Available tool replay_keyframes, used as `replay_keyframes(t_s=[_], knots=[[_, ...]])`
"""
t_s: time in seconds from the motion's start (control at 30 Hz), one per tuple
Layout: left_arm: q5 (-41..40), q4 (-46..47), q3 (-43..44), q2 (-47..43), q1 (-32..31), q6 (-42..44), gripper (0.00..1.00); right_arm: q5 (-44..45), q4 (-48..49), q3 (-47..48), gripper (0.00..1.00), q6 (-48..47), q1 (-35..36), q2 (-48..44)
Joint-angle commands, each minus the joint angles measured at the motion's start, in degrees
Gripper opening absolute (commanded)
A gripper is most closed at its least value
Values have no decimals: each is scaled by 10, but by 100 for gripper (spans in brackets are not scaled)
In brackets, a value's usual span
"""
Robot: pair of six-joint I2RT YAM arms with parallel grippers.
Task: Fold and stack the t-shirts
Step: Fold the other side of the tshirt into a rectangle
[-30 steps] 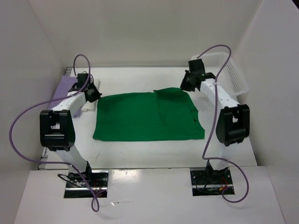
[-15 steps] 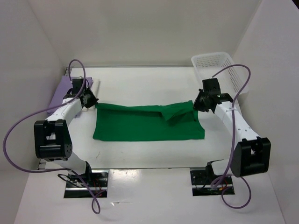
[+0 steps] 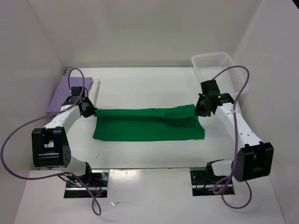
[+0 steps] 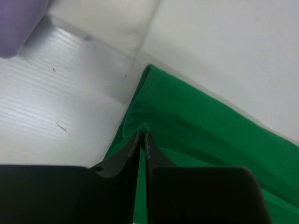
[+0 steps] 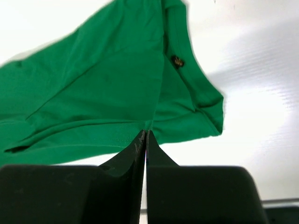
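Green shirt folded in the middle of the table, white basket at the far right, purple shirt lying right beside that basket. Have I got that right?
Not quite. The purple shirt is not beside the basket; it lies at the far left, on the opposite side. The top external view shows this. The green shirt is folded in the middle and the basket is at the far right, as you said.

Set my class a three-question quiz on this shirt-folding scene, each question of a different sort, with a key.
1. True or false: the green t-shirt lies inside the basket.
2. Multiple choice: where is the lavender t-shirt? A. at the table's far-left corner. B. in the basket. C. on top of the green t-shirt.
3. Short answer: which is nearer the basket, the left gripper or the right gripper?

Key: 1 false; 2 A; 3 the right gripper.
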Motion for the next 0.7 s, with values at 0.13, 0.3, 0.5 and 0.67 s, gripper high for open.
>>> replay_keyframes(t_s=[0.13, 0.3, 0.5, 0.67], knots=[[-13, -19, -10, -41, 32, -12, 43, 31, -77, 29, 21, -11, 20, -5], [14, -12, -8, -87, 44, -50, 45, 23, -83, 17, 36, -6, 25, -17], [64, 38, 1, -66, 2, -55, 43, -13, -10, 40, 8, 12, 45, 34], [71, 85, -18, -14, -75, -74, 43, -56, 120, 9, 0, 51, 45, 126]])
